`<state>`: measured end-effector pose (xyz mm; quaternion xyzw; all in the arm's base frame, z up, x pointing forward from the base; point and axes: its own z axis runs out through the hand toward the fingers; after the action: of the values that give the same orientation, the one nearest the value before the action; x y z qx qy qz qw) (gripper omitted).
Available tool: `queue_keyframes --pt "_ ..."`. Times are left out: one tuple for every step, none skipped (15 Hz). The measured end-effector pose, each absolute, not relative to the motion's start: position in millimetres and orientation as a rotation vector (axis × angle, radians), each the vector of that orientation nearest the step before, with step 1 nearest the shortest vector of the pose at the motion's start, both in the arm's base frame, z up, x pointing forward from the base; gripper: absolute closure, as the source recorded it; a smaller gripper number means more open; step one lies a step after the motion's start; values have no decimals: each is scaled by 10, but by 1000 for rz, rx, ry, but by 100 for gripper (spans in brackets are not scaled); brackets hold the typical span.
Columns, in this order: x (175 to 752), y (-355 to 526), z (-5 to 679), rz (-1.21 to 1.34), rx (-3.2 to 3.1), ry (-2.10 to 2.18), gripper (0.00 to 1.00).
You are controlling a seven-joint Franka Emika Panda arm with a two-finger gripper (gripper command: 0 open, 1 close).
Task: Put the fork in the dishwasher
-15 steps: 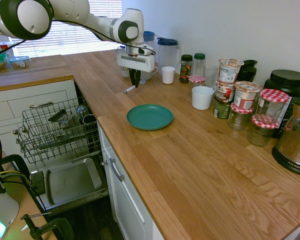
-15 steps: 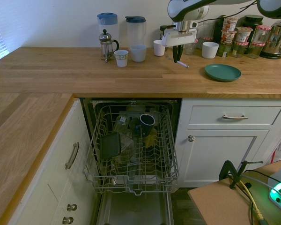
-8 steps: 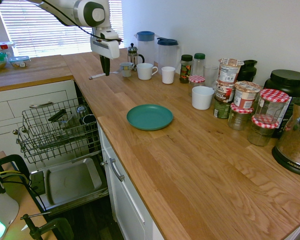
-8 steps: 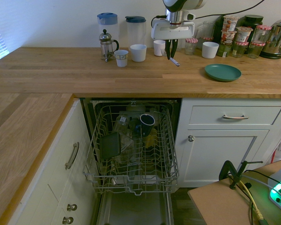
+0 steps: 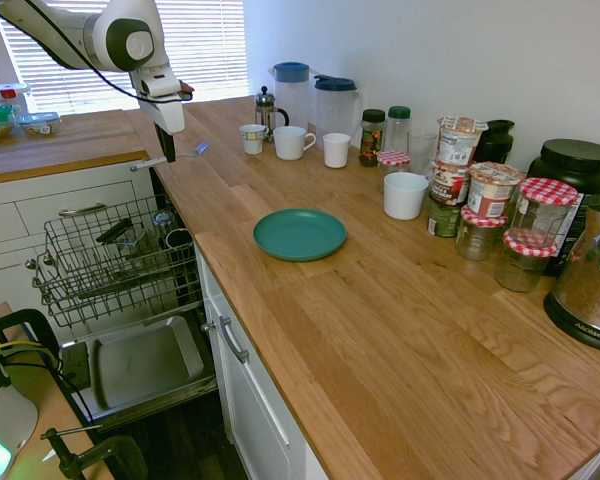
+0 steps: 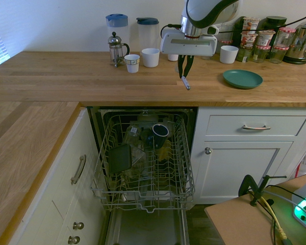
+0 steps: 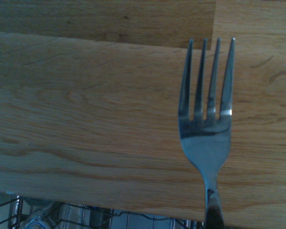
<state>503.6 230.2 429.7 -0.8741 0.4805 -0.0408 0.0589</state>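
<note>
Dishwasher (image 6: 143,173) rack holds dark mug (image 6: 160,133); claw (image 6: 183,75) grips fork (image 6: 185,82).

Apart from the kettle's brand name, no lettering, number or sign can be read in any of the three views. The printed tubs (image 5: 459,140) and the jars with checked lids (image 5: 546,208) along the back edge of the worktop (image 5: 400,330) carry labels, but their print is too small and blurred to make out. The kettle (image 5: 592,285) at the worktop's right end has a small light mark low on its base, which reads "AROMA".
</note>
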Motion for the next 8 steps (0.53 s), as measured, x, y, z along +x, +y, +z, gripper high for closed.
queue_keyframes --pt "5034 2321 4273 -119 -2651 1452 100" --pt "5024 2372 4230 -115 -2656 1446 100" --pt "4985 2478 4160 -108 -2657 1441 100" --pt "4923 2601 4080 -97 -2658 1441 100" --pt "4834 2748 3994 -85 -2657 1447 100" --pt "4714 2894 3891 -77 -2652 1458 100" --pt "4584 3026 3792 -67 -2648 1471 100" --pt "4442 3151 3700 -57 -2644 1483 100"
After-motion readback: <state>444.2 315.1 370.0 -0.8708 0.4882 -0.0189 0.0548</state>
